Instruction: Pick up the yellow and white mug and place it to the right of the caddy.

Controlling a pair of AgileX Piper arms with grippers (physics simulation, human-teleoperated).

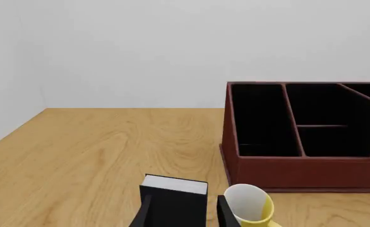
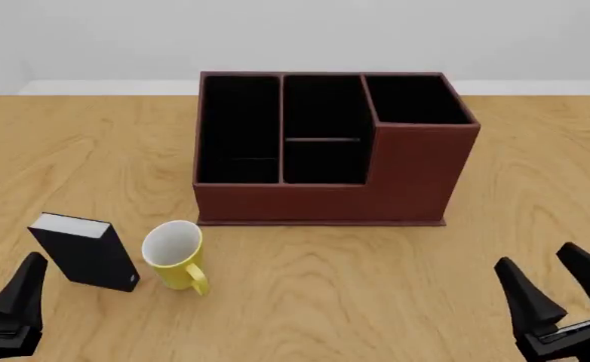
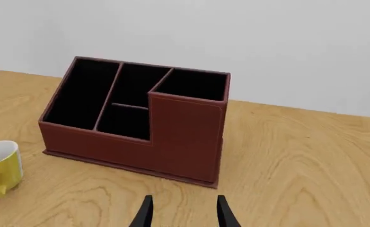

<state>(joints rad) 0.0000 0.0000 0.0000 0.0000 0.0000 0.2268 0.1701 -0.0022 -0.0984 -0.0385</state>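
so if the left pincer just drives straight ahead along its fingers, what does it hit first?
Probably the small black box: in the left wrist view it sits dead ahead between the open left pincer fingers. The mug lies just off to one side, the caddy farther on. Depth is unclear.

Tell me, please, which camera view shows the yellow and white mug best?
The front view: the whole yellow and white mug shows, with white inside and handle. The left wrist view cuts it off at the frame's edge; the right wrist view shows only part of it.
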